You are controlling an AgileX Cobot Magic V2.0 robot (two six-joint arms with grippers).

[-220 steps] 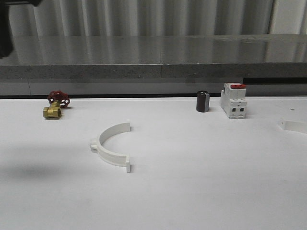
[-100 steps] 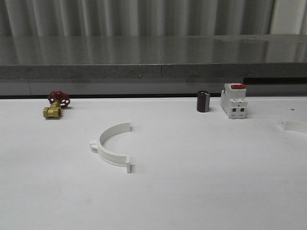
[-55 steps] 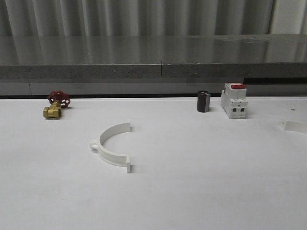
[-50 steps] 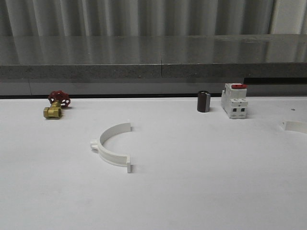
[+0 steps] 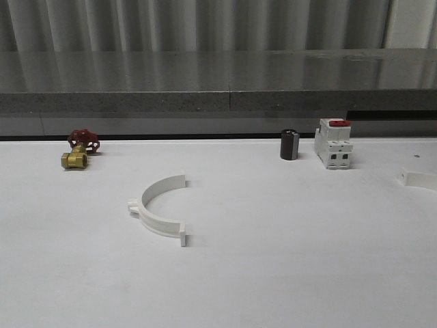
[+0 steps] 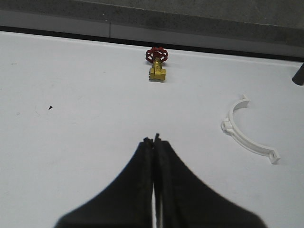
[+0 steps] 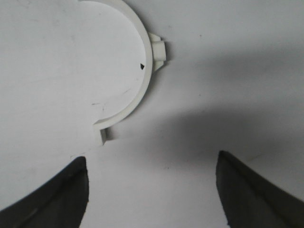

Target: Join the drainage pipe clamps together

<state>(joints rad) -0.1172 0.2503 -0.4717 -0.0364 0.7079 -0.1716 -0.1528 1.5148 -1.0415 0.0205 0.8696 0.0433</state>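
Observation:
One white drainage pipe clamp half (image 5: 157, 222) lies flat on the white table left of centre, its open side facing right. The left wrist view shows it as clamp half (image 6: 228, 126), off to the side of my left gripper (image 6: 153, 140), whose black fingers are pressed together with nothing between them. A second clamp half (image 5: 420, 180) lies at the table's far right edge, cut off by the frame. My right gripper (image 7: 151, 159) hovers open above this clamp half (image 7: 147, 66), with the fingers spread wide and the end tab just beyond them.
A brass valve with a red handwheel (image 5: 78, 150) sits at the back left, also seen as valve (image 6: 156, 61). A dark cylinder (image 5: 289, 145) and a white breaker with a red switch (image 5: 334, 143) stand at the back right. A grey stone ledge (image 5: 218, 102) bounds the table behind.
A dark arm part at the upper left of the front view and its shadow on the left of the table have gone. Both clamp halves stay where they were.

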